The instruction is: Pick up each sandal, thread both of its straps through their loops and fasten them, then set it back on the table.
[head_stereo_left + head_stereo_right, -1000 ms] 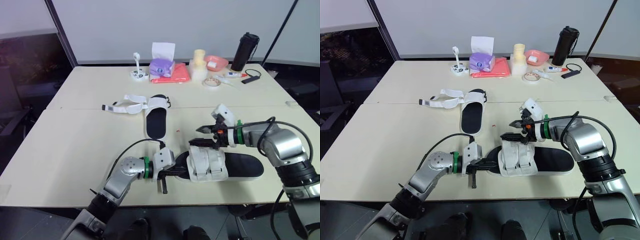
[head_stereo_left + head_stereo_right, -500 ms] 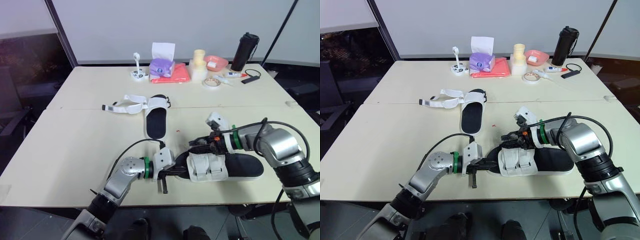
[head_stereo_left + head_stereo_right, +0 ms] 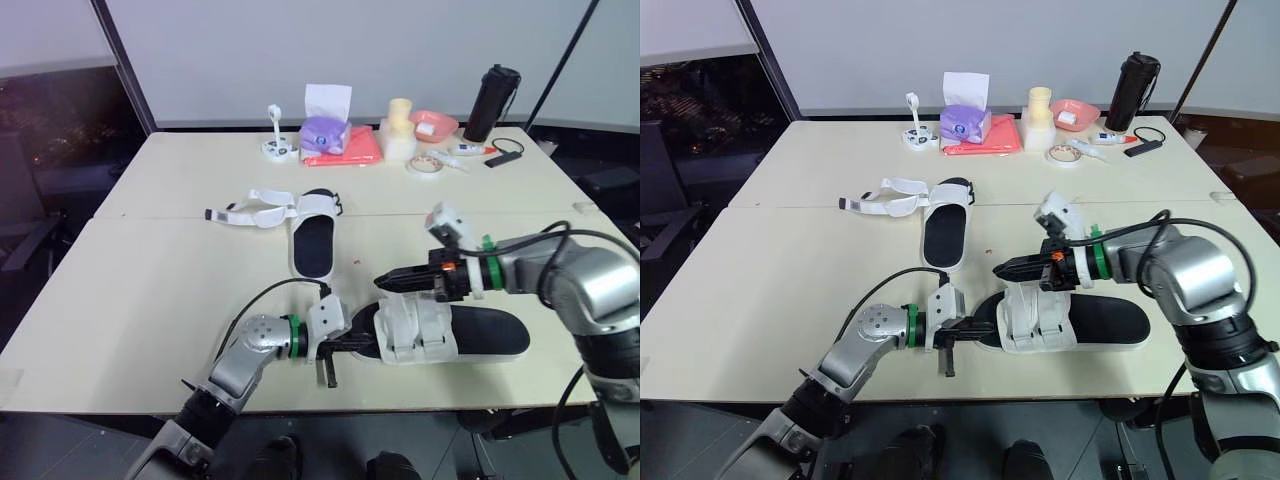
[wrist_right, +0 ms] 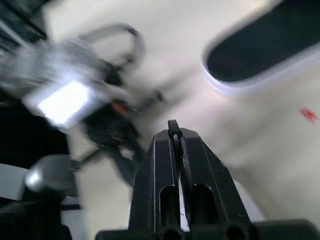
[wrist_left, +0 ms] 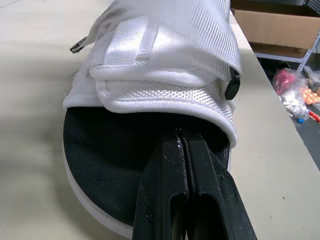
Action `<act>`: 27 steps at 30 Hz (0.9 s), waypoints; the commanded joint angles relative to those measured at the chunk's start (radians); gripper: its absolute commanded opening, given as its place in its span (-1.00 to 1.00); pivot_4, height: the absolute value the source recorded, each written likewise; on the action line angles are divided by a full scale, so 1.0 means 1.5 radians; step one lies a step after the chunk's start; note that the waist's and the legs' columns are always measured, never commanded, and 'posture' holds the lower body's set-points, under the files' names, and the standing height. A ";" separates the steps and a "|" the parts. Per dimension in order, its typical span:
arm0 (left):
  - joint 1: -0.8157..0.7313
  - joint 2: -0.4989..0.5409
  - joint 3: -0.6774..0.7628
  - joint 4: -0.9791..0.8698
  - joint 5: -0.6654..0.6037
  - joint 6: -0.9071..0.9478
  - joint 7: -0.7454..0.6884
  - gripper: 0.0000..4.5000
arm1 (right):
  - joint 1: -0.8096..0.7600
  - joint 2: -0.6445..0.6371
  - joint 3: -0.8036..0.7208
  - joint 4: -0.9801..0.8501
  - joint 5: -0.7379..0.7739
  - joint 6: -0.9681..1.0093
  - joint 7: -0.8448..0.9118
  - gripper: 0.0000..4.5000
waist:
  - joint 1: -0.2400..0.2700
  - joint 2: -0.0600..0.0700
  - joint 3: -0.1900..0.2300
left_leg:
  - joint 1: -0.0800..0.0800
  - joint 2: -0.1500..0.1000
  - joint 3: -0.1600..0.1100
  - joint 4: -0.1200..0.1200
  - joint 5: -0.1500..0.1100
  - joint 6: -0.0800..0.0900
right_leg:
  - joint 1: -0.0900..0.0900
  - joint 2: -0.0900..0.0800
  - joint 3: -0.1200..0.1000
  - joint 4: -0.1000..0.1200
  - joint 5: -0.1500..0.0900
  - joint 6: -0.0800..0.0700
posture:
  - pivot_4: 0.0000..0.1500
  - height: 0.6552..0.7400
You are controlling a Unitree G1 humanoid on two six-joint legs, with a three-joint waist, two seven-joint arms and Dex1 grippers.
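Note:
The near sandal (image 3: pixel 470 332), a black sole with two white straps (image 3: pixel 415 330), lies close to the table's front edge. My left gripper (image 3: pixel 352 345) is shut, and its tips (image 5: pixel 180 136) rest on the black insole at the toe, just under the front strap. A little above the straps' far left side, my right gripper (image 3: pixel 381 283) hangs shut with nothing between its fingers (image 4: pixel 174 131). The second sandal (image 3: pixel 312 242) lies farther back at the table's middle, its white straps (image 3: pixel 255 212) spread open to the left.
Along the far edge stand a purple tissue box (image 3: pixel 325 130), a red pad (image 3: pixel 342 152), a cream container (image 3: pixel 398 128), a pink bowl (image 3: pixel 433 124), a tape roll (image 3: pixel 424 164) and a black bottle (image 3: pixel 490 90). A seam (image 3: pixel 200 215) crosses the table.
My right gripper has shut. It dipped to the near sandal's straps, then rose and moved left, and now it hangs above them. The left gripper has stayed at the toe.

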 commanded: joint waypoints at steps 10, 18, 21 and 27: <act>0.010 0.009 -0.021 0.023 0.020 0.026 -0.013 -1.00 | 0.009 -0.007 -0.042 -0.031 0.034 -0.027 -0.037 -0.97 | -0.001 0.000 0.000 | 0.000 0.000 0.001 0.000 0.000 0.000 | -0.001 0.000 0.000 0.000 0.000 0.000 | 1.00 1.00; 0.010 0.013 -0.025 0.019 0.025 0.027 -0.016 -1.00 | -0.009 0.009 0.039 0.058 -0.048 -0.113 -0.021 -0.97 | -0.002 0.000 0.000 | 0.000 0.000 0.001 0.000 0.000 0.000 | -0.001 0.000 0.000 0.000 0.000 0.000 | 1.00 1.00; 0.012 0.017 -0.028 0.014 0.030 0.027 -0.015 -1.00 | -0.019 0.018 0.061 0.110 -0.084 -0.149 -0.016 -0.97 | -0.003 0.000 0.000 | 0.000 0.000 0.001 0.000 0.000 0.000 | -0.001 0.000 0.000 0.000 0.000 0.000 | 1.00 1.00; 0.018 0.021 -0.026 0.005 0.028 0.032 -0.010 -1.00 | -0.041 0.038 0.088 0.198 -0.138 -0.202 -0.002 -0.97 | -0.006 0.000 0.000 | 0.000 0.000 0.001 0.000 0.000 0.000 | -0.001 0.000 0.000 0.001 0.000 0.000 | 1.00 1.00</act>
